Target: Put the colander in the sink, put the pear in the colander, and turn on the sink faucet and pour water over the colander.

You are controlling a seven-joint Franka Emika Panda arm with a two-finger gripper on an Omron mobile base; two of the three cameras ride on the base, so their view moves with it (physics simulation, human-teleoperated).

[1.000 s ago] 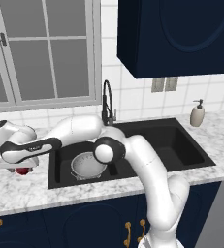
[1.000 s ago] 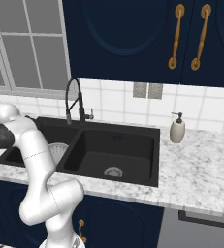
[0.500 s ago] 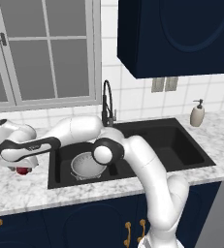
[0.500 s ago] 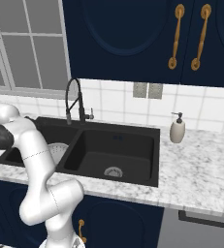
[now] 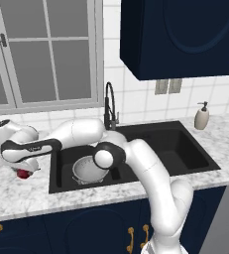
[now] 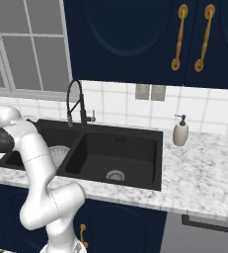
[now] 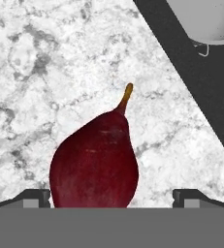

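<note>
The dark red pear lies on the white marbled counter left of the sink, stem pointing away from the hand. My gripper is open, low over the pear, with a fingertip on each side and a gap on the right side. From the left base view, the gripper hovers right over the pear. The grey-white colander sits in the left basin of the black sink; its rim and a handle show as colander. The black sink faucet stands behind the basins, with no stream visible.
A white soap dispenser stands on the counter right of the sink, also seen as the dispenser. My arm reaches left across the left basin. A window sits behind the counter and dark blue cabinets hang above.
</note>
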